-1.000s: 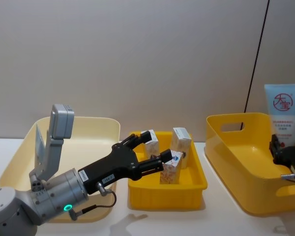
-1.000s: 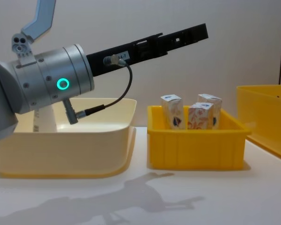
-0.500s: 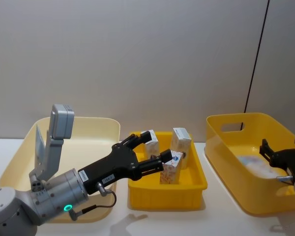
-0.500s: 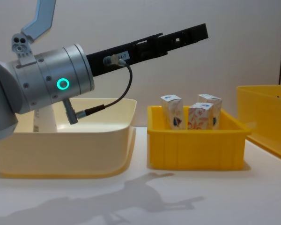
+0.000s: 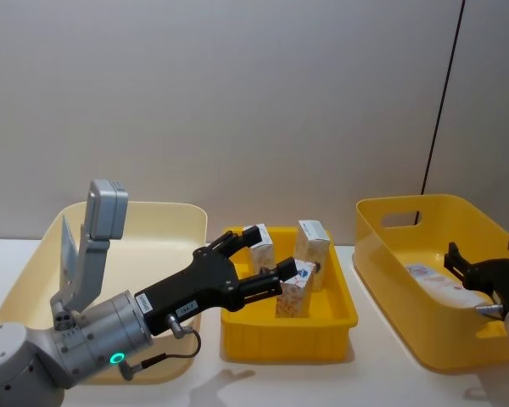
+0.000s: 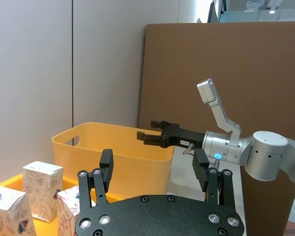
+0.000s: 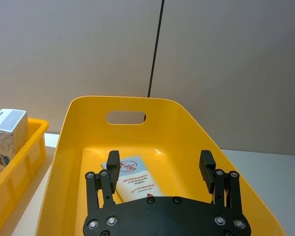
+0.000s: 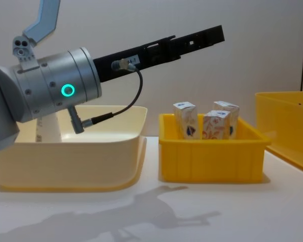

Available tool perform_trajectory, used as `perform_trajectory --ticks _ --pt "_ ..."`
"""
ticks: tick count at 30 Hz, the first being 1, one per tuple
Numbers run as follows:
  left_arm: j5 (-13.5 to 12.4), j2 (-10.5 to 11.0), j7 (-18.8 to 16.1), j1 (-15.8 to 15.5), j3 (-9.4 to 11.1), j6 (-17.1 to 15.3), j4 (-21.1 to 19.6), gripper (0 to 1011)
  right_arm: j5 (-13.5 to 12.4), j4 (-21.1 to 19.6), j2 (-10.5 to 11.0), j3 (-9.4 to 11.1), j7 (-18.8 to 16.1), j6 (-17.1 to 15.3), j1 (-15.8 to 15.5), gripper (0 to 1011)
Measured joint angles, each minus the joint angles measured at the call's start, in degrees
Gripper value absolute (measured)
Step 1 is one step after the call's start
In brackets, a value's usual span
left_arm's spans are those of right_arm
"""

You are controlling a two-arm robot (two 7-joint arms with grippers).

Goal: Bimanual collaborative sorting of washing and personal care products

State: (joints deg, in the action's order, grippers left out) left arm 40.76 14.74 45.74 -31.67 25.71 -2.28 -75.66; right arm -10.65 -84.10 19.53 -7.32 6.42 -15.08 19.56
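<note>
Right claw (image 7: pixel 160 160) gapes empty over glossy flat tube (image 7: pixel 132 179) in rounded yellow bin (image 7: pixel 187 128); left claw (image 6: pixel 153 160) spread.

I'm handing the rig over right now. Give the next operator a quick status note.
Left gripper: open, hovering over the small yellow tray, holding nothing.
Right gripper: open, above the large yellow bin, empty.
Things: three cartons stand in the tray; one blue tube lies flat on the bin floor.
Done: tube binned, cartons in tray.
Left: check the cream tub; its contents are unclear.
</note>
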Motion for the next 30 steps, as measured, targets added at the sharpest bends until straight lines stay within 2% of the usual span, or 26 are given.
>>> perform_trajectory --ticks 9,20,25,30 --pt "0.0 0.0 0.0 0.0 0.0 0.0 0.0 1003 -0.3 -0.4 0.0 0.3 -0.7 0.8 -0.3 1001" --pt "-0.4 0.1 -0.7 0.3 0.0 0.0 -0.3 1003 -4.0 -3.0 0.3 2.1 -6.2 5.7 -2.3 1001" --pt "-1.8 0.5 -2.8 1.1 0.0 0.1 -1.1 1003 -6.2 -4.5 0.5 3.0 -9.5 7.9 -3.4 1001" --pt "-4.6 1.1 -7.1 2.9 0.0 0.2 -2.8 1003 -6.4 -4.7 0.5 3.0 -9.8 8.1 -3.6 1001"
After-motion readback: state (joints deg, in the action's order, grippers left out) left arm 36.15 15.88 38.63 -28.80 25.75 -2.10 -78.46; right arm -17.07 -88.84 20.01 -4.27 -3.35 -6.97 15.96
